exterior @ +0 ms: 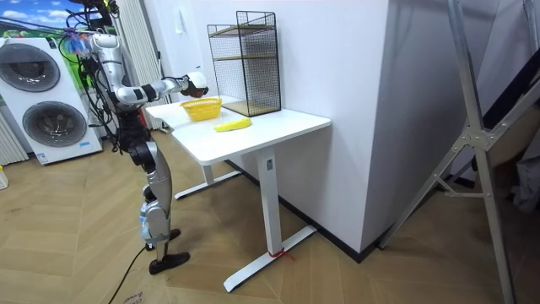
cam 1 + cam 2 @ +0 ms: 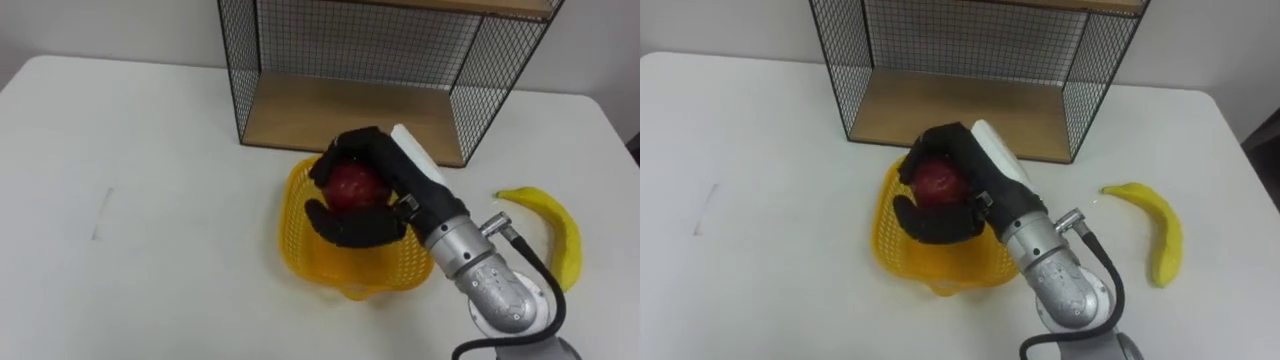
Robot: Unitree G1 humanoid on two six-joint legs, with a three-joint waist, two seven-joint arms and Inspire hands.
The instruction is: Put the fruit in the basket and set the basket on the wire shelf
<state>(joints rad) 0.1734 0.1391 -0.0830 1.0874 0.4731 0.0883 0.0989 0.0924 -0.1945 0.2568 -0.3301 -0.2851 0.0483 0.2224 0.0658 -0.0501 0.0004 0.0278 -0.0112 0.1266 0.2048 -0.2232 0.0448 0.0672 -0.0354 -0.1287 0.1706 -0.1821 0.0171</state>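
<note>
White table (image 2: 150, 150), mid-frame: apple (image 2: 350, 186) gripped in right hand (image 2: 386, 172) over basket (image 2: 293, 238); firm, smooth, probably slippery; best cupped whole.

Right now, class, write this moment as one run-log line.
right hand: shut on apple, above basket | banana: on table, right of basket | basket: in front of wire shelf
</note>
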